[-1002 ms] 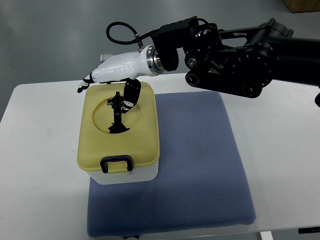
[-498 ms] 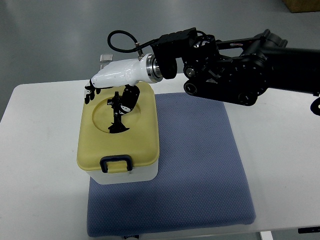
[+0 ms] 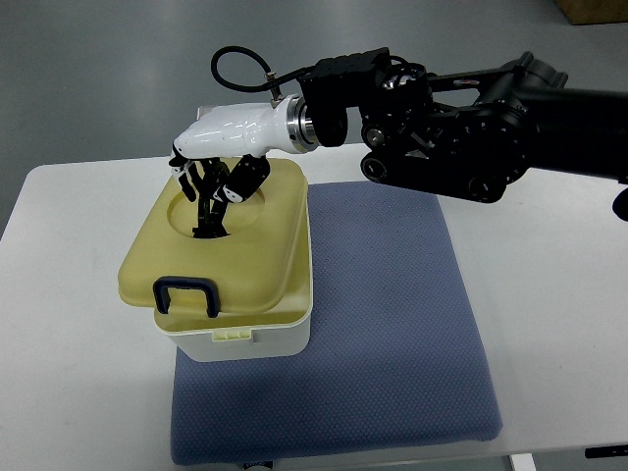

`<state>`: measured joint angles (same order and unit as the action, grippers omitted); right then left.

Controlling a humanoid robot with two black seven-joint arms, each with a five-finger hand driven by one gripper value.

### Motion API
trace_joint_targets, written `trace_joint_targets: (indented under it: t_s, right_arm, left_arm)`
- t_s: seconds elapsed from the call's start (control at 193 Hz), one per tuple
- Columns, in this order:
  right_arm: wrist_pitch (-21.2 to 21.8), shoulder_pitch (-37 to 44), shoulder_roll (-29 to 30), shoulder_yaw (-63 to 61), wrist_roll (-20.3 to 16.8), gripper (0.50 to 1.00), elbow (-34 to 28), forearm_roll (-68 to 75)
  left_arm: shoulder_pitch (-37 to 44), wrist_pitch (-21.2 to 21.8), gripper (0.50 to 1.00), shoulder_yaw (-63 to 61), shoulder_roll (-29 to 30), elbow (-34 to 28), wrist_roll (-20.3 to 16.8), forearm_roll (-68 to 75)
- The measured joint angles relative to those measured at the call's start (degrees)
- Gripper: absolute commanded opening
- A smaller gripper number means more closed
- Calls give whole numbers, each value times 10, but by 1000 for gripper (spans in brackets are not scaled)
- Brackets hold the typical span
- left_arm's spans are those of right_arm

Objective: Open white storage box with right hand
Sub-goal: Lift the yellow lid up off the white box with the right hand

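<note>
you can see the white plastic storage box (image 3: pixel 257 336) sitting on the near left part of a blue-grey fabric mat (image 3: pixel 392 334), and the mat lies on a white flat surface (image 3: pixel 549 294). the box has a pale yellow lid with rounded corners (image 3: pixel 245 260), and that lid is tilted now: its front edge is lifted up and swung out to the left, so a strip of the white box rim shows under it at the front. a dark blue handle clip (image 3: pixel 185 291) sits on the raised front edge of the lid. in the round dip in the top of the lid there is a thin black handle (image 3: pixel 208 216). your right hand (image 3: pixel 211 172), white with black fingers (image 3: pixel 241 183), comes in on the black arm (image 3: pixel 471 123) from the right side and reaches down into that dip. the fingers are curled around the black handle and have hold of it. the hand is over the back part of the lid, and a black cable (image 3: pixel 240 69) loops above the wrist
</note>
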<state>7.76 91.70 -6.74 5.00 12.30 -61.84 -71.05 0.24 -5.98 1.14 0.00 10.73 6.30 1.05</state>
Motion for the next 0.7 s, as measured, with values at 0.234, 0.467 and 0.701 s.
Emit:
trace_joint_targets:
  t_s: [0.234,0.467,0.701]
  right_arm:
    - [45,53,-41,-29,8,500,-28,9]
    - [149,76,-128,-87,10,500,-72,10]
    - [221,74,-222,-97,20,500,-78,3]
  left_arm:
    - [0,0,1000,0,0,0,0,0]
    - [0,0,1000,-1,0,-1,0,0]
    - [-1,0,1000,-2,0,1,0,2]
